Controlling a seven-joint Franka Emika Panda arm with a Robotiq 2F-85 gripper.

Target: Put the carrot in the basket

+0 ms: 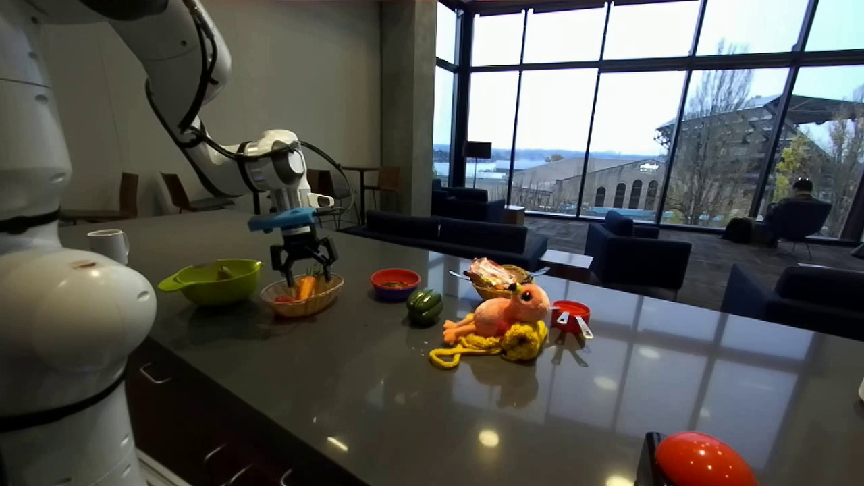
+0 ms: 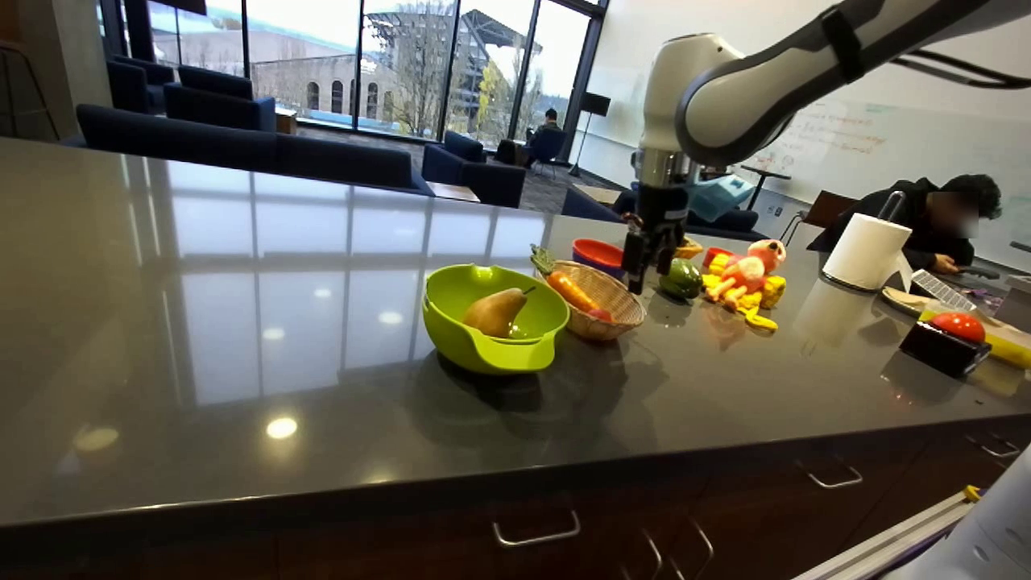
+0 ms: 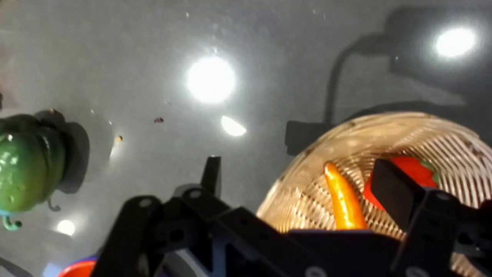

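The orange carrot [image 1: 306,287] lies in the round tan wicker basket [image 1: 314,309]. Its green top leans over the basket's rim in an exterior view, where the carrot [image 2: 570,290] and basket [image 2: 616,292] also show. My gripper [image 1: 309,281] is open and empty above the basket; it also shows in an exterior view [image 2: 649,280]. In the wrist view, the carrot's tip [image 3: 344,200] points up between the spread fingers [image 3: 302,181], touching neither. The gripper body hides its leafy end there. A red toy food [image 3: 415,171] lies beside it in the basket [image 3: 294,192], partly behind one finger.
A lime-green bowl [image 2: 451,322] holding a pear [image 2: 495,312] stands close beside the basket. A red dish [image 1: 395,275], a green pepper [image 1: 424,307], a plush bird [image 1: 496,316], another basket [image 1: 489,291] and a red cup [image 1: 570,317] stand along the counter.
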